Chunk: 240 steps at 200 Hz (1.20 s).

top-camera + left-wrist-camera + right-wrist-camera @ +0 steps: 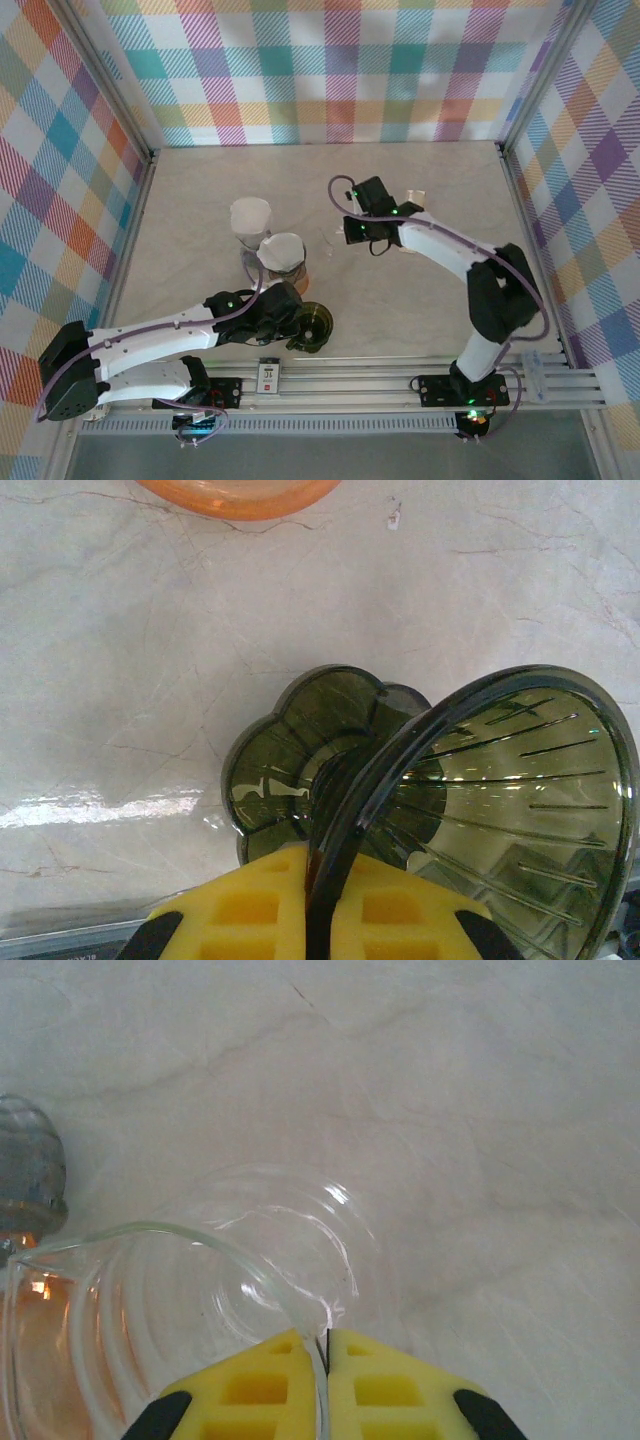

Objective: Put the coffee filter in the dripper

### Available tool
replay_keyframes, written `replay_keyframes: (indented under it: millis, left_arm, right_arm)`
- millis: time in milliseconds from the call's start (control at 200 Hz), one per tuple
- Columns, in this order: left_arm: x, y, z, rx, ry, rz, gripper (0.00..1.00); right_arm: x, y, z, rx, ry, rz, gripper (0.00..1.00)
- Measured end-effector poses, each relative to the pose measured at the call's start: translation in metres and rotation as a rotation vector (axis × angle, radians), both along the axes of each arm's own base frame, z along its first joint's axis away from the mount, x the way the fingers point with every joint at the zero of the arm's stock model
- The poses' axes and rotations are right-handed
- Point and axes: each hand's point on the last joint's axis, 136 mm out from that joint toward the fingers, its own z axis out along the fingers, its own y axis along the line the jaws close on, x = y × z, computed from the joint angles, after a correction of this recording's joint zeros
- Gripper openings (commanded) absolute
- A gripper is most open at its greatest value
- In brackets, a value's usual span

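The left gripper (320, 865) has its yellow jaws clamped on the rim of a smoky green dripper (500, 800). This is a translucent cone with raised ribs running down its bare inner wall and a scalloped, flower-shaped foot, and it is mouth up near the front edge of the bench (420, 300). The right gripper (322, 1340) has its jaws closed on the thin lip of a clear glass vessel (250, 1270), round and ringed with faint concentric ridges, with nothing visible inside. From above, a white paper filter (283, 250) sits in an orange dripper (292, 270) between the two arms. A second white filter (250, 218) stands just behind it, its holder too unclear to name. The bench is pale and glossy, veined like marble.
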Motion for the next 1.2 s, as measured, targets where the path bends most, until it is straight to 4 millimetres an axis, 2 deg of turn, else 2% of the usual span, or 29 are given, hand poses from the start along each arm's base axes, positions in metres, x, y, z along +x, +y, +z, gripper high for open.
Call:
replay_keyframes:
  millis: [155, 335, 425, 515, 665, 780, 960, 1120, 1200]
  left_arm:
    - [0.000, 0.000, 0.004, -0.013, -0.008, -0.003, 0.00]
    - [-0.003, 0.004, 0.014, -0.003, -0.012, -0.027, 0.00]
    - [-0.004, 0.001, 0.033, -0.024, -0.031, -0.047, 0.00]
    - [-0.002, -0.005, 0.063, -0.069, -0.067, -0.065, 0.00]
    - [0.000, -0.011, 0.108, -0.143, -0.128, -0.088, 0.00]
    - [0.000, -0.011, 0.128, -0.167, -0.153, -0.101, 0.00]
    - [-0.002, 0.000, 0.137, -0.156, -0.166, -0.096, 0.00]
    - [-0.004, 0.009, 0.137, -0.141, -0.170, -0.089, 0.00]
    - [-0.004, 0.012, 0.139, -0.144, -0.179, -0.084, 0.00]
  right_arm:
    - [-0.032, -0.027, 0.010, 0.000, -0.005, -0.033, 0.09]
    - [-0.071, -0.054, 0.005, -0.007, 0.025, -0.057, 0.08]
    - [-0.088, -0.064, 0.000, -0.011, 0.045, -0.060, 0.08]
    - [-0.105, -0.067, -0.003, -0.017, 0.066, -0.051, 0.08]
    - [-0.133, -0.052, 0.000, -0.016, 0.083, 0.030, 0.08]
    - [-0.151, -0.034, 0.000, -0.011, 0.091, 0.096, 0.08]
    - [-0.170, -0.011, -0.013, -0.024, 0.133, 0.160, 0.09]
    - [-0.178, 0.001, -0.035, -0.062, 0.178, 0.183, 0.09]
    - [-0.176, 0.007, -0.035, -0.055, 0.165, 0.181, 0.13]
